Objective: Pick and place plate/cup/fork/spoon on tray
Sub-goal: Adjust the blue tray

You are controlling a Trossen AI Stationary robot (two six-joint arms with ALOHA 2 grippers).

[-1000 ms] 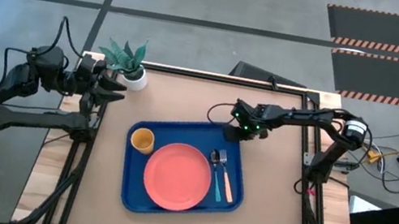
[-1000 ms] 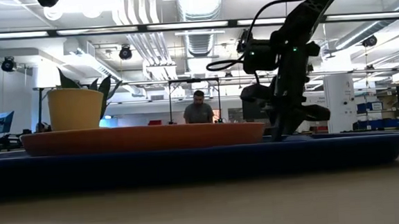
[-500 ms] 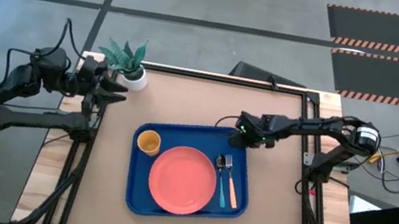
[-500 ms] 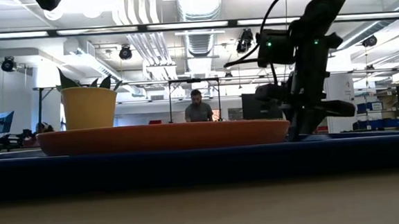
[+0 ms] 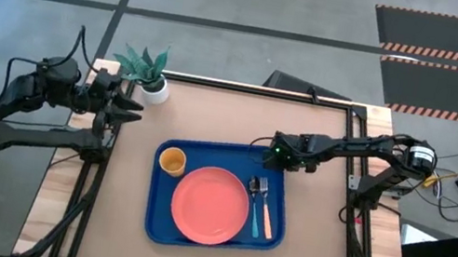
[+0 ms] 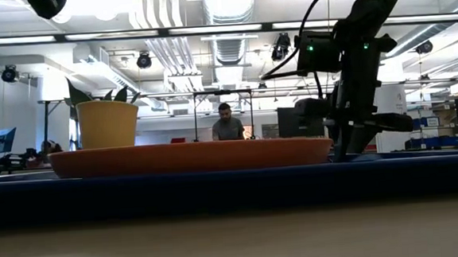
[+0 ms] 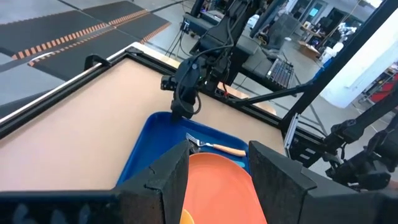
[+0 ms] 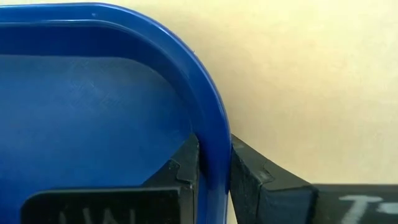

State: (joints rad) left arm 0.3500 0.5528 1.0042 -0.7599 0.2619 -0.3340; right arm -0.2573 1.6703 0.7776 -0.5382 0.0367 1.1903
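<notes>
The blue tray (image 5: 158, 220) lies flat on the table's middle. On it rest the coral-pink plate (image 5: 210, 205), the orange-yellow cup (image 5: 171, 162) at its far left, and the spoon (image 5: 250, 206) and fork (image 5: 264, 208) side by side at its right. My right gripper (image 5: 278, 159) is shut on the tray's far right corner; it also shows in the low view (image 6: 346, 149). My left gripper (image 5: 133, 110) is open and empty at the table's far left edge, beside the potted plant. My right gripper holds the tray's raised rim (image 8: 214, 155) at the far right corner. One finger (image 8: 183, 171) stands inside the tray and the other finger (image 8: 255, 177) outside, with the rim pinched between them. The fingers come from above, pointing down. The tray lies flat on the table.
A white pot with a green plant (image 5: 151, 77) stands at the table's far left corner, close to my left gripper. A black frame runs along the table's far edge (image 5: 255, 89). Bare tabletop lies left and right of the tray. A person (image 6: 228, 127) stands far behind the table.
My right gripper has gone a little toward the table's right and near edges, staying shut on the rim. The tray has slid along the table with it, carrying plate, cup, fork and spoon. In the last half second it has slid only a little.
</notes>
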